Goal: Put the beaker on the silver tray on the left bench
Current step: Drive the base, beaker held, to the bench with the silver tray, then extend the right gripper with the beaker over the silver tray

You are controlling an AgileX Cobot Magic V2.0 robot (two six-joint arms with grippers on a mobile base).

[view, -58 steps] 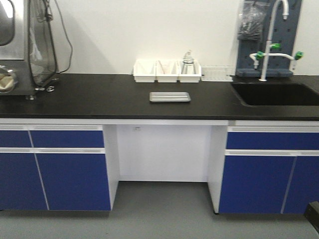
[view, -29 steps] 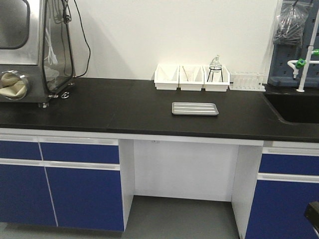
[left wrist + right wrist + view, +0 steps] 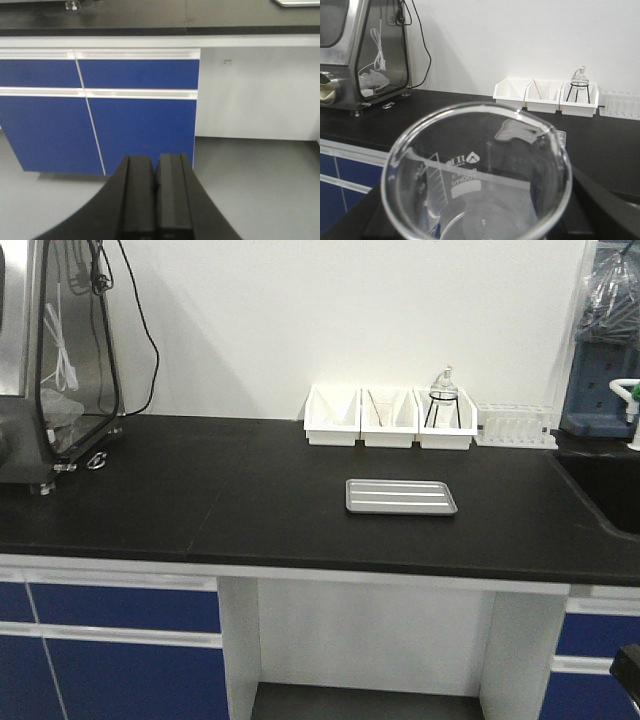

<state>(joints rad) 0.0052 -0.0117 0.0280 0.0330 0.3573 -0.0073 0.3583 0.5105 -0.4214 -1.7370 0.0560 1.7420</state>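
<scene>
The beaker, clear glass with white marks, fills the right wrist view rim-up. My right gripper is shut on it, its black fingers showing on either side. The silver tray lies flat and bare on the black top of the left bench, right of centre in the front view. Only a corner of the tray shows in the left wrist view. My left gripper is shut with nothing in it. It hangs low, facing the blue cupboard fronts above the grey floor.
Three white bins line the wall behind the tray; the right one holds a flask on a black wire stand. A test tube rack stands beside them. A steel cabinet stands far left and a sink far right.
The front view has come closer to the bench and swung left. The tray and bins now look larger and sit further right and lower. The sink has slid toward the right edge.
</scene>
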